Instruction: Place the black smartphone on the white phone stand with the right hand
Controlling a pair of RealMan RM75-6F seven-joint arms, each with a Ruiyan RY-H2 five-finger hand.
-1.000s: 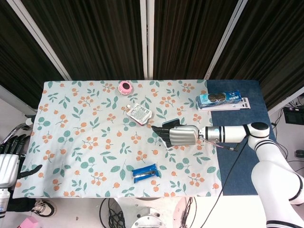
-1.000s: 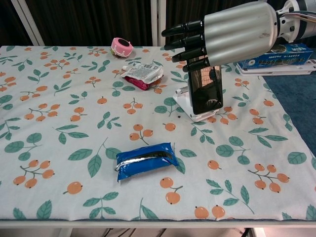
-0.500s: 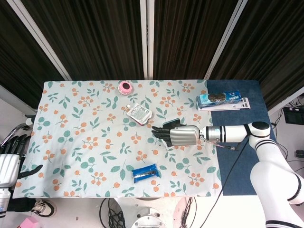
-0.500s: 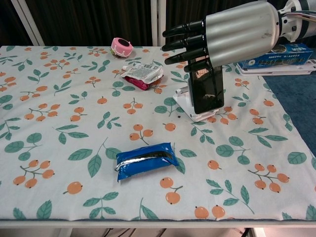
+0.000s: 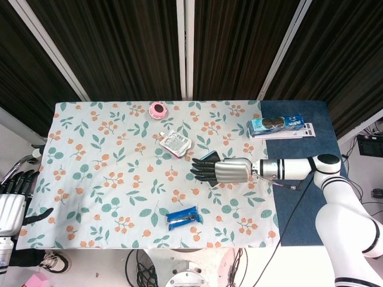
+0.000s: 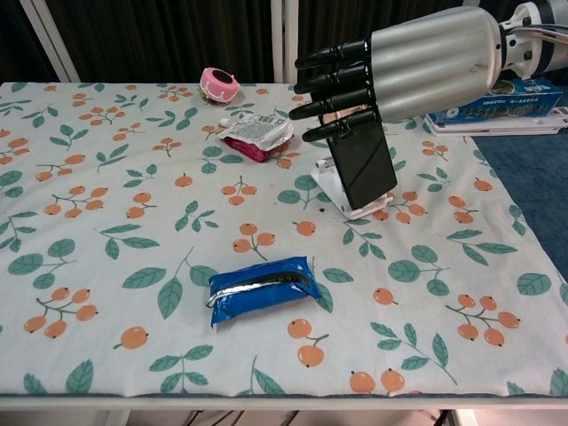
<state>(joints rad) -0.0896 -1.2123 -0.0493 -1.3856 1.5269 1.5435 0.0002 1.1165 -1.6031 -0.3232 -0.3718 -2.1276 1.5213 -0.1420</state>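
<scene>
The black smartphone point(image 6: 361, 166) leans tilted on the white phone stand point(image 6: 342, 197), its lower edge in the stand's lip. My right hand point(image 6: 399, 67) hovers over the phone's top with its fingers point(image 6: 333, 89) stretched straight and apart; the lowest finger lies close along the phone's upper edge, and the thumb is hidden. From the head view, the right hand point(image 5: 221, 170) covers most of the phone and stand. My left hand point(image 5: 13, 200) hangs off the table's left front corner, fingers apart and empty.
A blue snack packet point(image 6: 262, 288) lies in front of the stand. A silver pouch point(image 6: 257, 133) and a pink round object point(image 6: 218, 82) sit further back left. A blue box point(image 6: 506, 98) rests at the far right on the dark blue cloth.
The right hand's fingers have uncurled from the phone's top and straightened. The phone has tipped from nearly upright to leaning back on the stand. The left hand has not moved.
</scene>
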